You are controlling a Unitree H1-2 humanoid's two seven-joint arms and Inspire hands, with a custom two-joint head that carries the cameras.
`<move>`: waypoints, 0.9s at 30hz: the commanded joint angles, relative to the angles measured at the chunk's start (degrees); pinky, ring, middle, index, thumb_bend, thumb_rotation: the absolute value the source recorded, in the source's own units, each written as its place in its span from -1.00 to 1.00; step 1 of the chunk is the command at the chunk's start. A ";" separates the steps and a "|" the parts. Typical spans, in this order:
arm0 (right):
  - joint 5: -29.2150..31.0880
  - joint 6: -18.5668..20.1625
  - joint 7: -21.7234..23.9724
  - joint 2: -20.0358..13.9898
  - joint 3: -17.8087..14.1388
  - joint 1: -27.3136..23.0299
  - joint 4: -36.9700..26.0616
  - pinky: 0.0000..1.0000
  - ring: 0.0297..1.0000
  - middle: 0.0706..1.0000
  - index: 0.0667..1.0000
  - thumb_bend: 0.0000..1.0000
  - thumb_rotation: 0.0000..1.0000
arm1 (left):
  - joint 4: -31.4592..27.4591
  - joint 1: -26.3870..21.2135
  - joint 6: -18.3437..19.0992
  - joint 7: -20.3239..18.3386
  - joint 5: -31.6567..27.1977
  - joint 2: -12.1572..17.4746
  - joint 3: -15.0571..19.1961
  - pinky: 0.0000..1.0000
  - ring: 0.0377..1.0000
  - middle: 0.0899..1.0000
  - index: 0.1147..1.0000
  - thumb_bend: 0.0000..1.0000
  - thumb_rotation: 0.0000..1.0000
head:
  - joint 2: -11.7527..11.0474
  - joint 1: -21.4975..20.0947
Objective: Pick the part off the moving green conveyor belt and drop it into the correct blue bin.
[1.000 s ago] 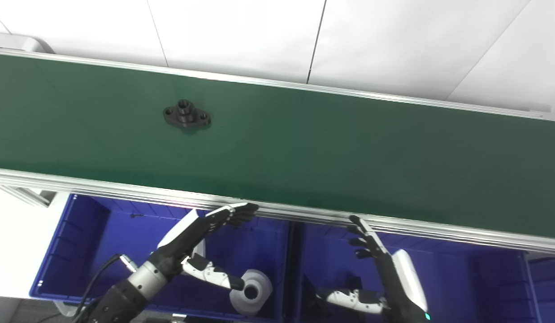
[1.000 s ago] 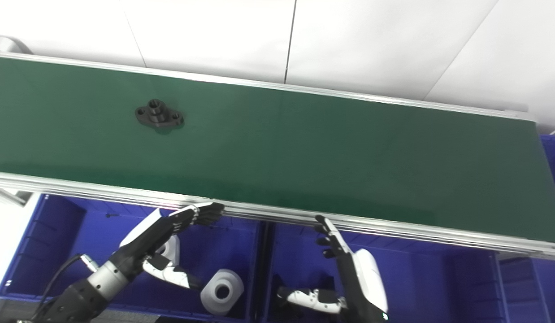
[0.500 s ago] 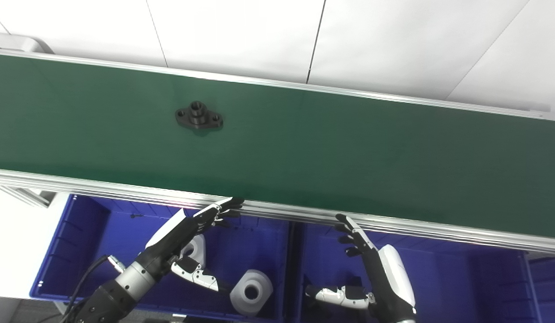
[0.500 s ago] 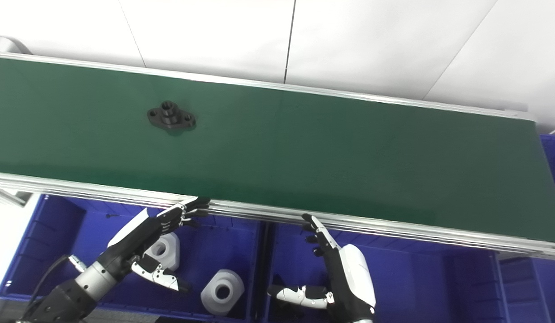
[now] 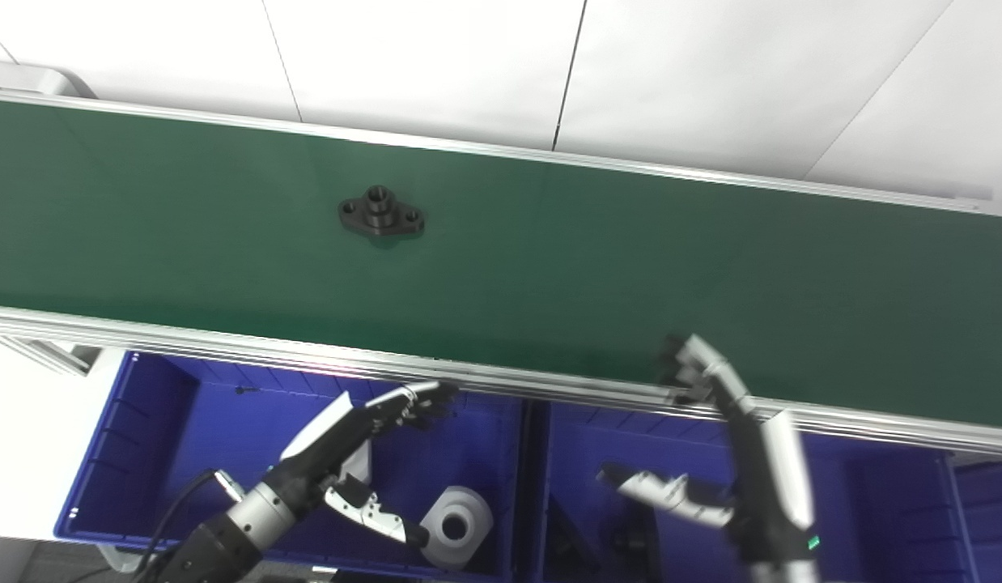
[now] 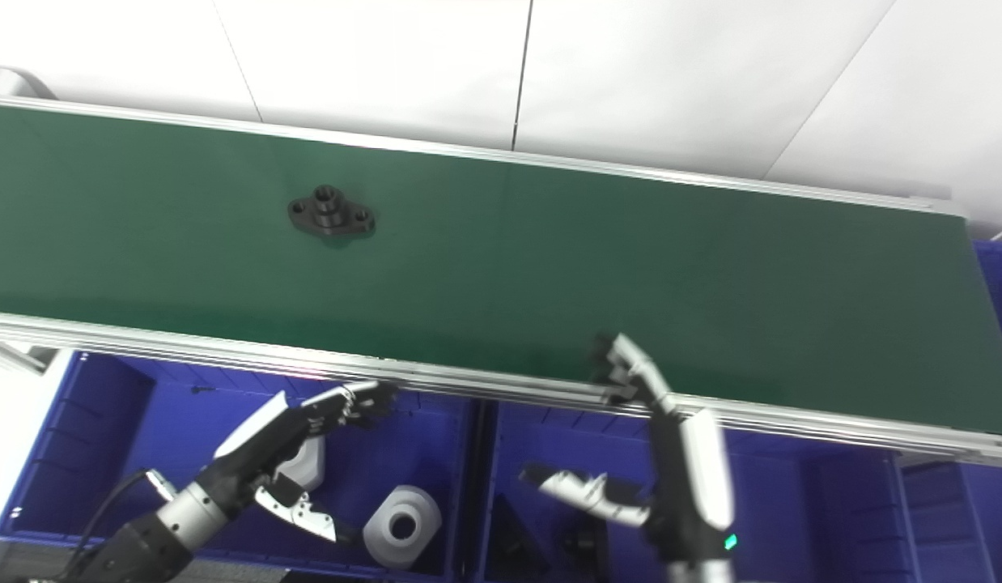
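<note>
At the bottom of the frame two blue bins are sitting side by side below the belt. The left bin (image 5: pixel 137 453) is holding two white parts, one white part (image 5: pixel 456 526) near its lower right corner and another (image 6: pixel 307 461) partly hidden behind the left hand. The right bin (image 5: pixel 873 502) is holding dark parts (image 5: pixel 630 538) near its lower left, hard to make out.

The left hand (image 5: pixel 351 433) is hovering over the left bin with its fingers apart and thumb spread, gripping nothing, fingertips just under the belt's near rail. The right hand (image 5: pixel 744 453) is reaching up from the right bin, fingers apart and empty, its fingertips (image 5: pixel 691 364) overlapping the aluminium near rail (image 5: pixel 185 344) and the belt's edge; it looks blurred.

Above them the green conveyor belt (image 5: pixel 549 259) is crossing the whole frame. The black flanged part (image 5: pixel 381 217) is lying flat on it in the upper left of centre, well apart from both hands, with bare belt between

Farthest back, a white panelled wall (image 5: pixel 436 57) is filling the top
</note>
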 commanded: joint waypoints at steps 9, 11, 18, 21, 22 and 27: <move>-1.01 1.75 4.32 -0.09 -1.57 -10.43 -3.67 0.26 0.43 0.56 0.67 0.58 -0.24 | 2.02 -1.58 -2.30 3.16 -0.65 -0.36 -1.61 0.46 0.57 0.61 0.53 0.89 -0.67 | -5.08 3.20; -1.25 2.59 5.55 -0.54 -2.02 -12.77 -3.65 0.23 0.41 0.56 0.66 0.57 -0.22 | 2.70 -2.08 -2.31 3.95 -0.49 -0.38 -2.23 0.46 0.56 0.60 0.52 0.89 -0.67 | -6.56 4.76; -1.98 7.18 9.12 -0.48 -3.00 -17.01 -4.01 0.16 0.38 0.52 0.63 0.59 -0.19 | 4.18 -3.10 -2.32 5.36 -0.78 -0.13 -3.90 0.42 0.52 0.55 0.48 0.89 -0.69 | -8.40 5.78; -2.09 8.40 10.14 -0.39 -2.86 -18.45 -3.74 0.17 0.39 0.52 0.62 0.59 -0.22 | 4.79 -3.39 -2.32 5.10 -1.59 -0.19 -4.07 0.41 0.52 0.55 0.46 0.89 -0.73 | -8.46 5.74; -2.06 8.68 10.40 -0.36 -2.80 -18.79 -3.68 0.17 0.39 0.52 0.62 0.59 -0.23 | 4.93 -3.46 -2.32 5.04 -1.79 -0.21 -4.08 0.40 0.52 0.55 0.46 0.89 -0.73 | -8.61 5.70; -1.60 9.14 11.29 -0.25 -2.33 -20.59 -2.66 0.14 0.37 0.51 0.60 0.60 -0.31 | 5.23 -4.07 -2.31 6.33 -0.34 0.23 -4.83 0.39 0.51 0.55 0.45 0.88 -0.69 | -9.62 6.07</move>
